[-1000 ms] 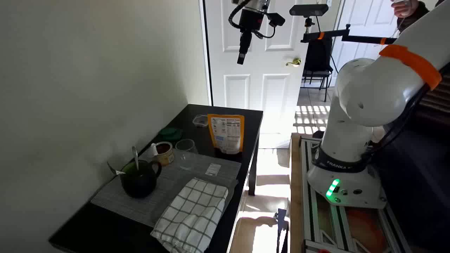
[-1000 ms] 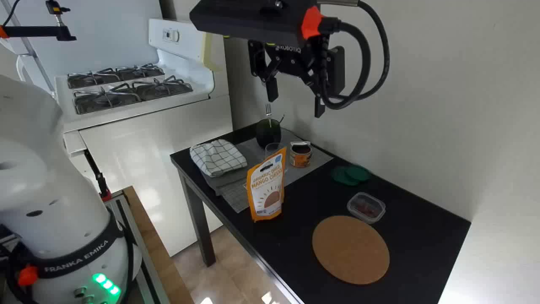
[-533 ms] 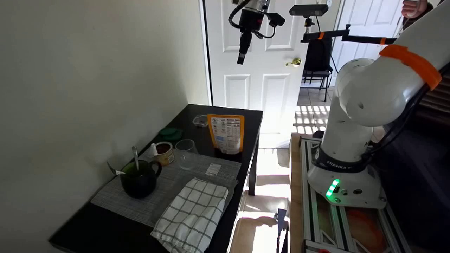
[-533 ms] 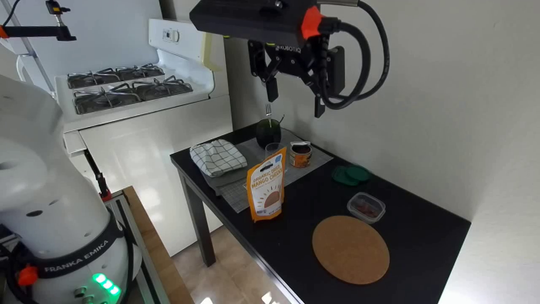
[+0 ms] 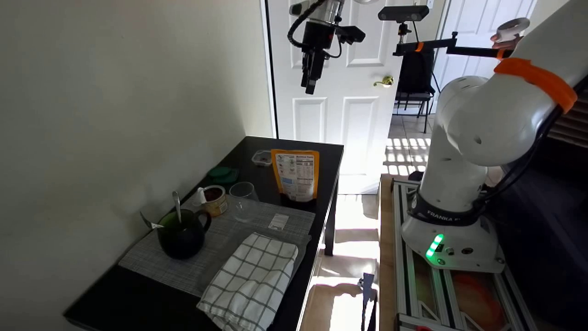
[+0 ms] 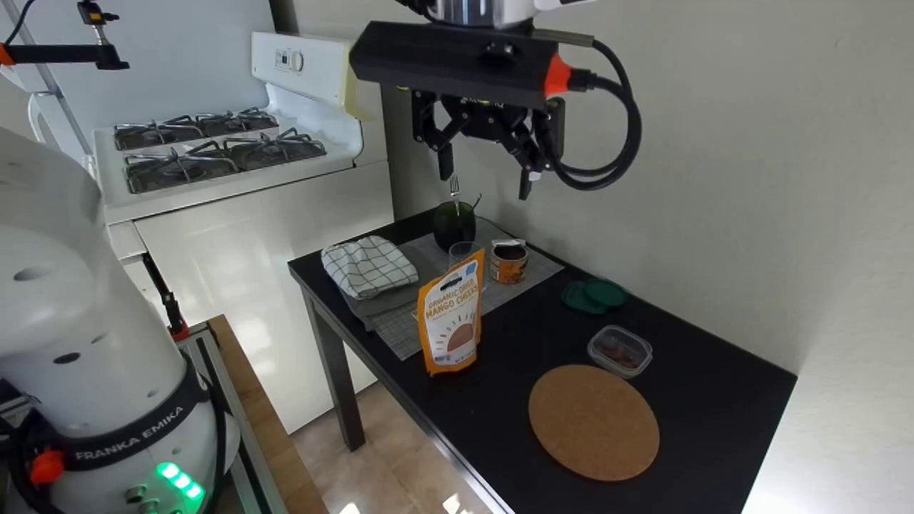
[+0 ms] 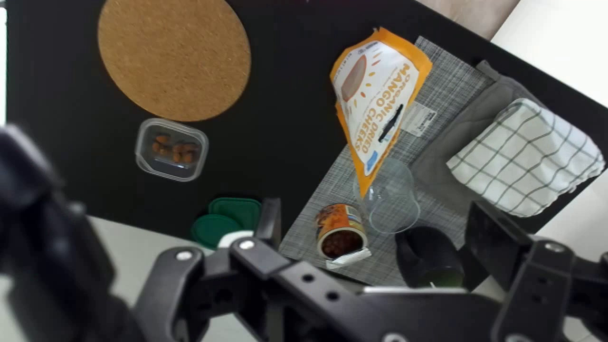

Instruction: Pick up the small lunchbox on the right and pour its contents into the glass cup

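I take the small clear plastic box holding brown nuts as the small lunchbox (image 6: 638, 343); it sits on the black table beside a round cork mat. It also shows in the wrist view (image 7: 164, 167) and far back in an exterior view (image 5: 262, 158). The clear glass cup (image 5: 242, 204) stands upright on the grey placemat; in the wrist view (image 7: 394, 204) an orange pouch's top overlaps it, and the pouch partly hides it in an exterior view (image 6: 463, 250). My gripper (image 6: 486, 183) is open and empty, high above the table, apart from both things.
A tall orange-and-white pouch (image 6: 450, 314) stands near the table's front edge. An open can (image 6: 509, 265), a dark mug (image 5: 181, 234) with cutlery and a checkered cloth (image 5: 257, 271) surround the cup. Green lids (image 6: 593, 296) lie near the wall; the cork mat (image 6: 593, 421) lies flat.
My gripper has shifted left in both exterior views and sits slightly lower in an exterior view, its tilt a little changed. It stays open. The things on the table have not moved.
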